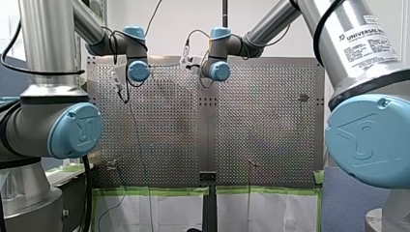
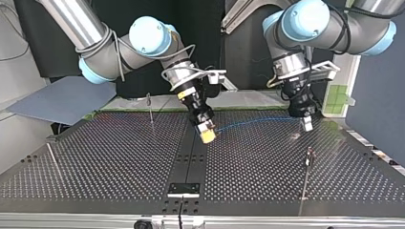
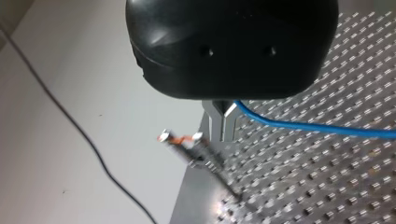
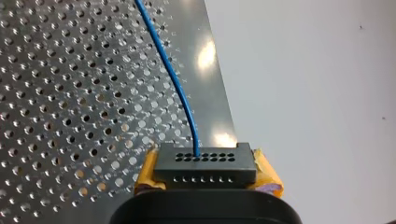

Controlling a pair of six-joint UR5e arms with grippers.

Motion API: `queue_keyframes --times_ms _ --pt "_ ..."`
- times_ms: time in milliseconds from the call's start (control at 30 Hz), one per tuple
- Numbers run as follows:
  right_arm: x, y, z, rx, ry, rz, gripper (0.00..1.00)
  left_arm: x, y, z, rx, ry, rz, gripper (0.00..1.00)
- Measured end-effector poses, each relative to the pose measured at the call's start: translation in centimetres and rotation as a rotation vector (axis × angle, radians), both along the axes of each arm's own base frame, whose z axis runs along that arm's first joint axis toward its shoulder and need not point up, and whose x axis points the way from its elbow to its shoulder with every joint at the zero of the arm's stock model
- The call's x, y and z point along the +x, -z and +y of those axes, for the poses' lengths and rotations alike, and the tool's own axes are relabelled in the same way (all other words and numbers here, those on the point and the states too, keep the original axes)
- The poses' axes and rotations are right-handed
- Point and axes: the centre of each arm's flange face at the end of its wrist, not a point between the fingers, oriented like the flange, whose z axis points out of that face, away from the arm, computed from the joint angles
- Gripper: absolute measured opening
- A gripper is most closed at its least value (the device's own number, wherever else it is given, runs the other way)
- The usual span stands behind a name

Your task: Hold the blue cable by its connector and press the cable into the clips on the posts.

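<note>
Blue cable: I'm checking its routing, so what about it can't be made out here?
- Left wrist view: the black housing of my left gripper hides where it meets the blue cable.
- Left wrist view: the clip on the post is blurred.
- Right wrist view: past the connector, the cable runs out of frame.
- Front view: the cable is too thin to trace.

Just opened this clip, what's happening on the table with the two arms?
My right claw, with yellow pads, is clamped on the black rectangular connector of the thin blue cable. My left claw pinches the same cable further along between its metal fingers, so it spans between the two above the perforated metal table. A thin metal post with a clip stands just beside the left claw; the cable is not in that clip yet.
</note>
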Motion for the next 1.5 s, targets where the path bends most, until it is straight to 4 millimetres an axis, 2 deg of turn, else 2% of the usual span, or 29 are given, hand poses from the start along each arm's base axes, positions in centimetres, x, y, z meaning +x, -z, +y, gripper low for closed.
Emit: queue_keyframes --times_ms 233,433,833,1500 --pt "1.0 1.7 -0.1 0.015 -0.013 0.015 0.00 1.7 -2.4 1.9 -0.018 -0.021 -0.024 0.00" --pt "1.8 1.2 -0.2 0.003 -0.026 0.006 0.00 2.5 -3.8 2.7 -0.017 -0.019 -0.038 0.00" --pt "2.6 -0.9 -0.5 -0.017 -0.036 -0.029 0.00 4.1 -2.7 3.9 -0.018 -0.011 -0.019 0.00" --pt "4.6 -1.5 -1.3 -0.024 -0.063 -0.038 0.00 6.1 -3.6 6.6 -0.035 -0.001 -0.050 0.00"
